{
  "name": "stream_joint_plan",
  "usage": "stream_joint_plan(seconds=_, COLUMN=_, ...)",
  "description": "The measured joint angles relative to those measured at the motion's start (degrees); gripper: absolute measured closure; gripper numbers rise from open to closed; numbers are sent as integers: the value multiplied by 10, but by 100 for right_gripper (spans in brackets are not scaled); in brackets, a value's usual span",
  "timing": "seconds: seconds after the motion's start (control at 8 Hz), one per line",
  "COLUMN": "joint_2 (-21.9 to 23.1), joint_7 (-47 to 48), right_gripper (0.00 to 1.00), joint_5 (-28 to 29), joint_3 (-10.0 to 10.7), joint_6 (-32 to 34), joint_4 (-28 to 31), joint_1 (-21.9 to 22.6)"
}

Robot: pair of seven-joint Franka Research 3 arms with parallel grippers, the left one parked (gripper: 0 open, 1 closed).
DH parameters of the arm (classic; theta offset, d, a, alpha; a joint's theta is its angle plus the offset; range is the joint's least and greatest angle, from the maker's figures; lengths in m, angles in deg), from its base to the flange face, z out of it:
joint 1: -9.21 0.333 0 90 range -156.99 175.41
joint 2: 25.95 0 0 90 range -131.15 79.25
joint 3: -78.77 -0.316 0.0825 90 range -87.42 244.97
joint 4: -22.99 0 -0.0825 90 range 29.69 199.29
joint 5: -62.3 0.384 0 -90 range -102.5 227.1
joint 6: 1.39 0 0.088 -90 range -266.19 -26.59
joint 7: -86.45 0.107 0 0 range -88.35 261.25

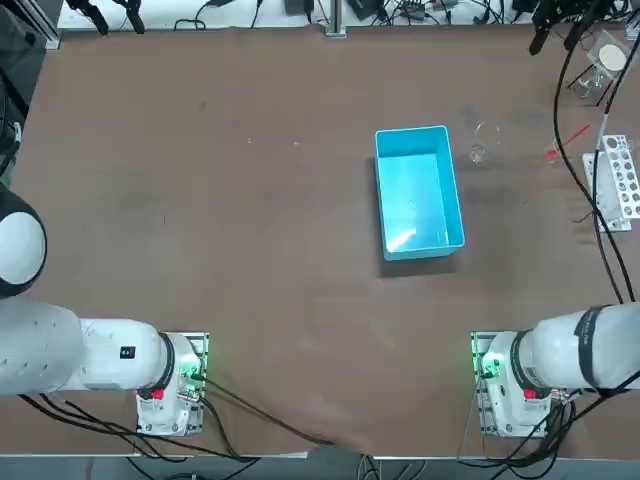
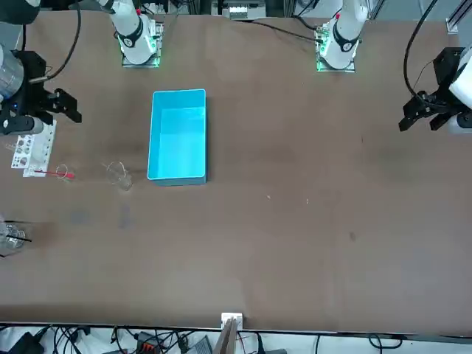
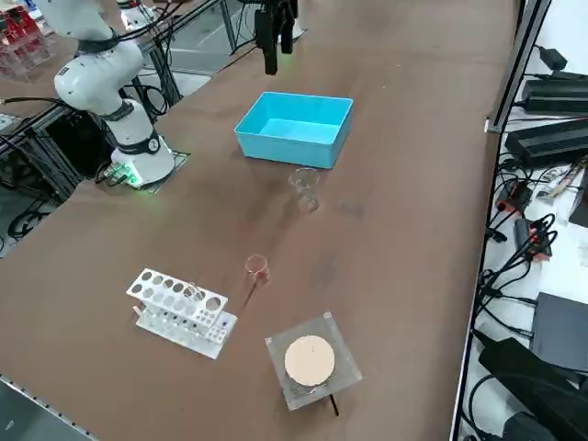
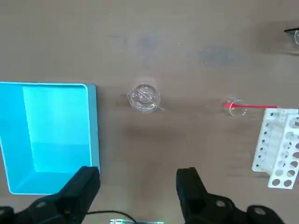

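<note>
Right wrist view looks straight down on the desk (image 4: pixel 187 42) from well above it. The tool (image 4: pixel 138 173) is held high, its two black fingers (image 4: pixel 86 182) spread wide apart and touching none of the things below. Nearest beneath it stands a small clear glass beaker (image 4: pixel 145 98), upright and open-mouthed, on the brown surface.

Taking the blue bin (image 4: pixel 51 135) as the marker, the beaker sits near the bin's long wall on the robot's right. It is about level with the bin's far corner and does not touch it. Farther out from the bin on that same side, beyond the beaker, is a small clear vial with a red stick (image 4: pixel 238 107). Farther still from the bin is a white tube rack (image 4: pixel 278 149), its rows of round holes facing up and the red stick's end near its edge.

In the right side view, a clear square plate (image 3: pixel 279 347) carrying a round tan disc (image 3: pixel 310 360) rests well away from the bin, past the rack. The bin itself is open on top and shows its pale blue floor.
</note>
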Motion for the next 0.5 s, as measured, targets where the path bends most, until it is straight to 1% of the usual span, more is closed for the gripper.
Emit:
stream_joint_plan(seconds=0.25, joint_2=28, joint_7=-1, right_gripper=0, joint_5=0, joint_3=6, joint_6=-18, joint_4=29, joint_1=0)
stream_joint_plan(seconds=0.5, joint_2=48, joint_7=-1, right_gripper=0, joint_5=0, joint_3=6, joint_6=-20, joint_4=49, joint_1=0)
